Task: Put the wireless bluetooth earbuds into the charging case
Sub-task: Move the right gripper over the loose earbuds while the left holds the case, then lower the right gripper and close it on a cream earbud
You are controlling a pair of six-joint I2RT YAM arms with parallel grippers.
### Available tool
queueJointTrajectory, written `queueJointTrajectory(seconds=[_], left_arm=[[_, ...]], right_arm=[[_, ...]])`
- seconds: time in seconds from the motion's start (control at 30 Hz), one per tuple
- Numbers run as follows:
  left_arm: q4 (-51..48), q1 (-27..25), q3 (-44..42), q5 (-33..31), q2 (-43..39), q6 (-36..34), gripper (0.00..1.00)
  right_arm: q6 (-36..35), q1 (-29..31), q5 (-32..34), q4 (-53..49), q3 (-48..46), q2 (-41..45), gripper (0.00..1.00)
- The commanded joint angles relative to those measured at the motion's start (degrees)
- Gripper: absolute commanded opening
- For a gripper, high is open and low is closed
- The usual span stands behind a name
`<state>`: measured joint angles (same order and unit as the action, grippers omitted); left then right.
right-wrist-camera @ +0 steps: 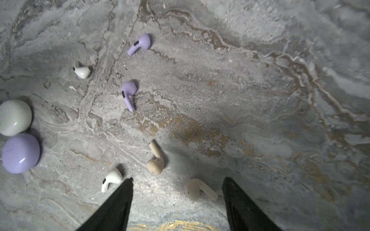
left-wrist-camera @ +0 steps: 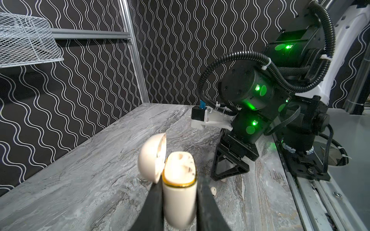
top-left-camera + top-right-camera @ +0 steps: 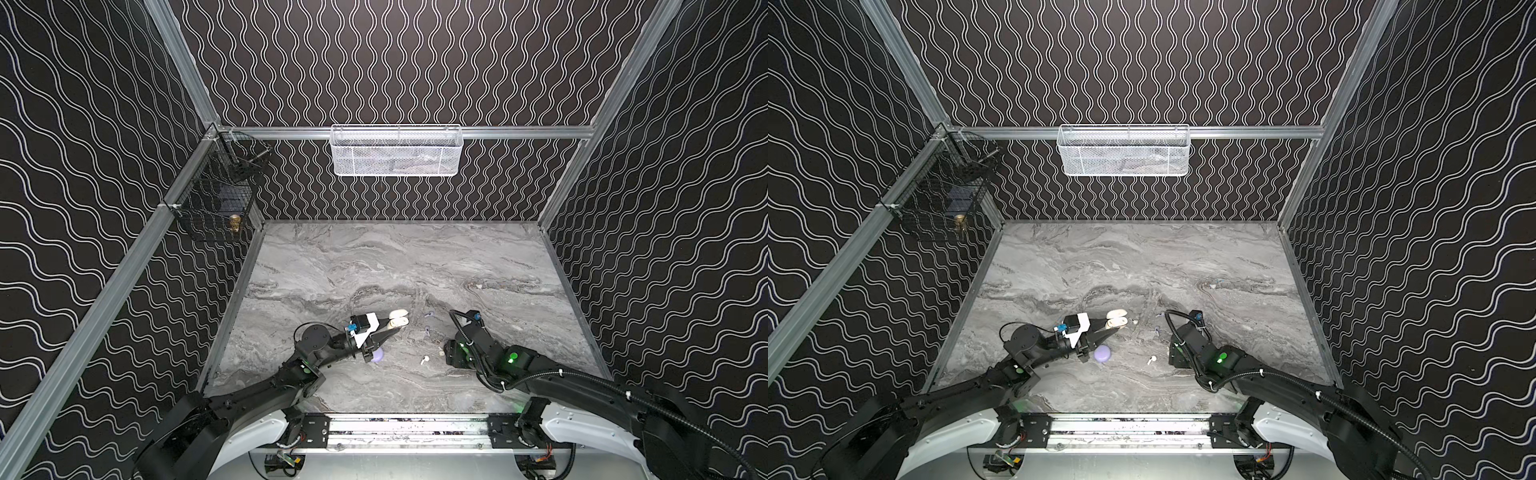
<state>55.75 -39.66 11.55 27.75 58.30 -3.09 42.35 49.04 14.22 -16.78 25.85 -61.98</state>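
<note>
Cream charging case sits pinched in the left gripper, lid flipped open. Right gripper hangs spread over a cream earbud lying between its tips, off-centre. Probably best to centre first, then close gently on the head, leaving the stem free.

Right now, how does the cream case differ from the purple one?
The cream case has its lid flipped open; the purple case is shut. The cream case is clamped in the left gripper; the purple case lies free on the table. Both are smooth, rounded shells.
</note>
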Motion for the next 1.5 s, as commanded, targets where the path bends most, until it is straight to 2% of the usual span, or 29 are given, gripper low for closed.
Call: queueJointTrajectory(seconds=[0.0,0.47,0.63,0.9,1.07,1.33,1.47], left_arm=[[0.44,0.04,0.59,0.86,0.15,-0.05,0.0],[-0.07,0.05,0.4,0.91,-1.73,0.32,0.0],[0.06,0.04,0.18,0.82,-2.24,0.37,0.0],[0.12,0.05,0.49,0.99,-2.01,0.54,0.0],[-0.22,0.06,0.31,0.72,-2.76,0.31,0.0],[0.5,0.07,0.39,1.11,-1.79,0.63,0.0],[0.15,0.03,0.4,0.94,-2.05,0.48,0.0]], right_arm=[[-0.77,-0.17,-3.51,2.67,-0.27,-1.49,0.68],[2.31,-0.17,-2.0,1.57,-1.53,-2.98,0.65],[2.54,-0.18,-3.43,0.34,-0.19,-5.7,0.59],[5.41,0.84,-6.51,-0.18,-1.15,-2.48,0.49],[6.43,2.37,-6.42,-0.5,-0.25,-3.34,0.47],[6.96,2.64,1.11,-8.21,5.18,-5.63,0.47],[6.79,2.64,2.11,-9.33,6.3,-6.07,0.47]])
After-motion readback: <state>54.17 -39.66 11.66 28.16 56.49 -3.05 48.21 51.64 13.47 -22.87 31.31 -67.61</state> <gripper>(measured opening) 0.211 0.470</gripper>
